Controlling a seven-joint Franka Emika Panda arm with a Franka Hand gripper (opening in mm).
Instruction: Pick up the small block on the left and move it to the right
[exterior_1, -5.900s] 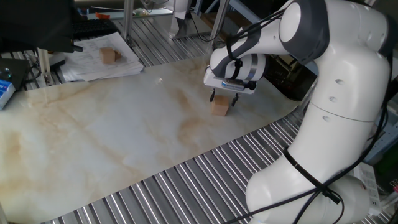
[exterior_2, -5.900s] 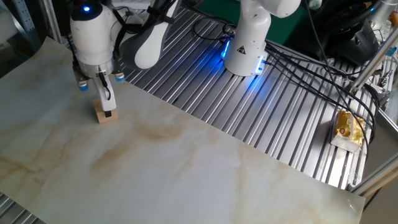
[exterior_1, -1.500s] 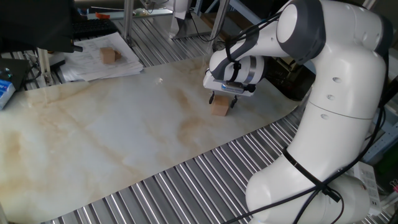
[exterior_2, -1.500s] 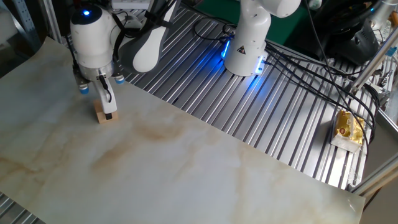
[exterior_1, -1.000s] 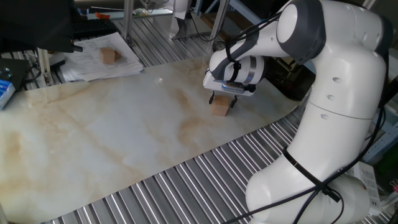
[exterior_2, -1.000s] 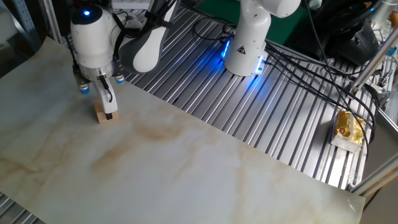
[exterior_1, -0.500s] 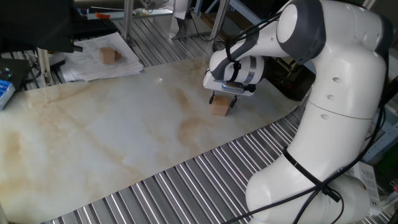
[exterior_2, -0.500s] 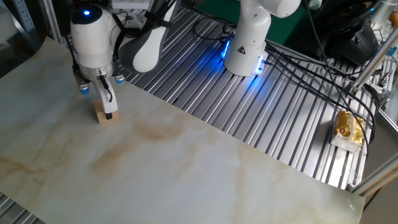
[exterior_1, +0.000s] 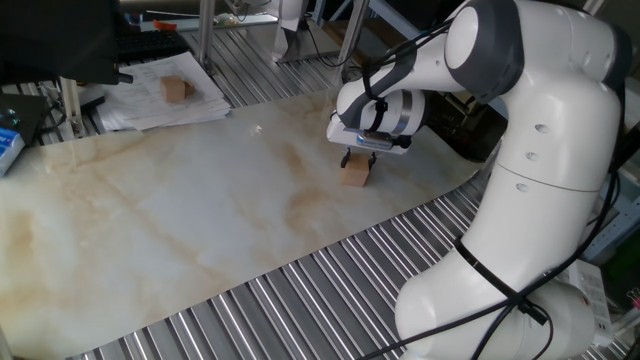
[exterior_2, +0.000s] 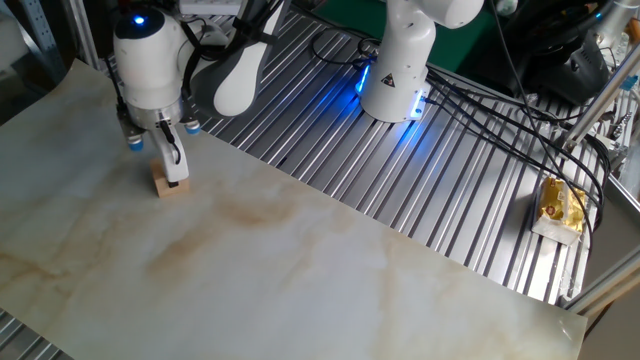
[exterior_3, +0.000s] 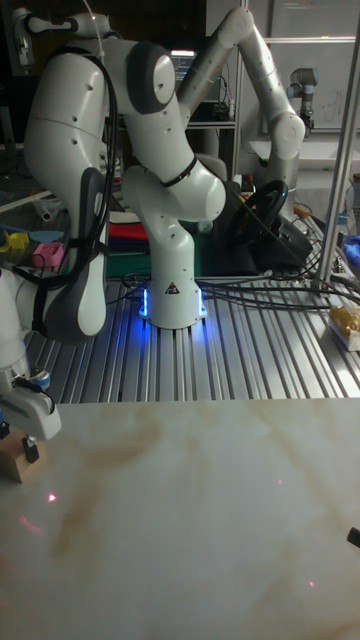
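Observation:
The small block (exterior_1: 355, 175) is a pale tan wooden cube resting on the marbled sheet (exterior_1: 180, 210), near its far right edge in one fixed view. My gripper (exterior_1: 358, 163) points straight down over it, and its two dark fingers stand open at the block's sides. In the other fixed view the block (exterior_2: 168, 186) sits at the left under the gripper (exterior_2: 168, 176), with one finger (exterior_2: 176, 180) in front of it. The tall fixed view shows the block (exterior_3: 16, 463) at the left edge, partly cut off, below the gripper (exterior_3: 20, 450).
A darker brown cube (exterior_1: 176, 89) lies on a stack of papers (exterior_1: 150, 105) at the back left. Ribbed metal table (exterior_1: 330, 290) surrounds the sheet. My own arm's base (exterior_2: 395, 80) glows blue behind, and a yellow packet (exterior_2: 560, 205) lies at the right.
The fingers are still wide open at the block's sides. The arm and block have stayed in the same spot.

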